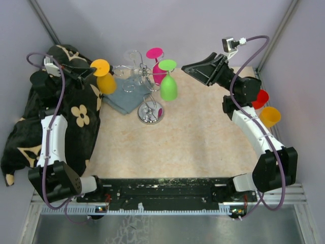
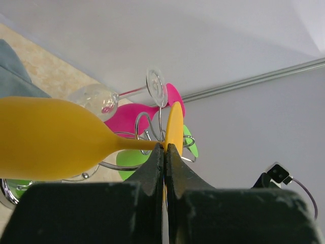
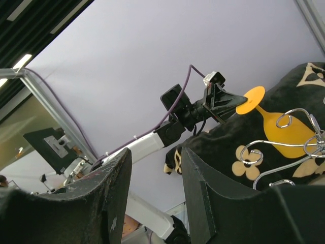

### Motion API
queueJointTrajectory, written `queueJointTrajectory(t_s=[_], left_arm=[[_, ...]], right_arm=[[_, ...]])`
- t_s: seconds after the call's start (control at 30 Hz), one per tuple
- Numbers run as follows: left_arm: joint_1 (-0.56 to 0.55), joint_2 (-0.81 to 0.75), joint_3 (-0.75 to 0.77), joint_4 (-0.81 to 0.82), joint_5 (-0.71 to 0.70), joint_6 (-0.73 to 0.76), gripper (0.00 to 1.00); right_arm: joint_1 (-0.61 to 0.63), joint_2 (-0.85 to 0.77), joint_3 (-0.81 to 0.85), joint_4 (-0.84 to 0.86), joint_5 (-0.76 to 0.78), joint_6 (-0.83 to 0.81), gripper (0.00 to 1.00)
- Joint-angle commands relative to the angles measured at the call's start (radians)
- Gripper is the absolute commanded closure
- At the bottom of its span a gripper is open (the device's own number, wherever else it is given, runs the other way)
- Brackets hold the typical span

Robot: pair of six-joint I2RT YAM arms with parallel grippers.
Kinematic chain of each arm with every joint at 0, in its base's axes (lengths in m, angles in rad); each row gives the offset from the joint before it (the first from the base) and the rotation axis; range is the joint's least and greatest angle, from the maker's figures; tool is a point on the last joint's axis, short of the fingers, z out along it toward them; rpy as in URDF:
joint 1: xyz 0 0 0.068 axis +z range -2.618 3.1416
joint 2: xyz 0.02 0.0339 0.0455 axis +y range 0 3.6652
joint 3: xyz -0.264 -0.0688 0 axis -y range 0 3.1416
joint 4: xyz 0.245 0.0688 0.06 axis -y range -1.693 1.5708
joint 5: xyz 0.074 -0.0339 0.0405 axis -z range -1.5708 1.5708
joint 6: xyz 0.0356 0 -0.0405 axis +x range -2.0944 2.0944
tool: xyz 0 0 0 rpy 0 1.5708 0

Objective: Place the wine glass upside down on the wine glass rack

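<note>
My left gripper (image 1: 91, 71) (image 2: 165, 147) is shut on the round foot of a yellow wine glass (image 1: 105, 81) (image 2: 51, 140). The glass is tilted, its bowl lower than its foot, just left of the wine glass rack (image 1: 136, 76). The rack's silver wire loops (image 2: 144, 124) (image 3: 264, 152) show beyond the stem, and its round shiny base (image 1: 151, 113) sits on the table. A green glass (image 1: 168, 87), a pink glass (image 1: 155, 55) and a clear glass (image 2: 96, 96) hang on it. My right gripper (image 1: 192, 67) (image 3: 155, 157) hovers open and empty, right of the rack.
A black cloth with cream flowers (image 1: 76, 117) lies heaped at the left under my left arm. A blue-grey cloth (image 1: 122, 99) lies beneath the rack's left side. A red cup (image 1: 261, 98) and an orange cup (image 1: 270, 117) stand at the right wall behind my right arm.
</note>
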Motion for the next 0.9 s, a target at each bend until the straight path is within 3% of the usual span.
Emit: queueJointTrajectory(t_s=[0.0, 0.87], left_arm=[[-0.033, -0.040, -0.021, -0.030, 0.016, 0.020, 1.00], [-0.251, 0.101, 0.098, -0.058, -0.021, 0.071, 1.00]], right_arm=[[-0.006, -0.032, -0.004, -0.005, 0.021, -0.039, 0.56], [0.007, -0.001, 0.004, -0.029, 0.024, -0.051, 0.56]])
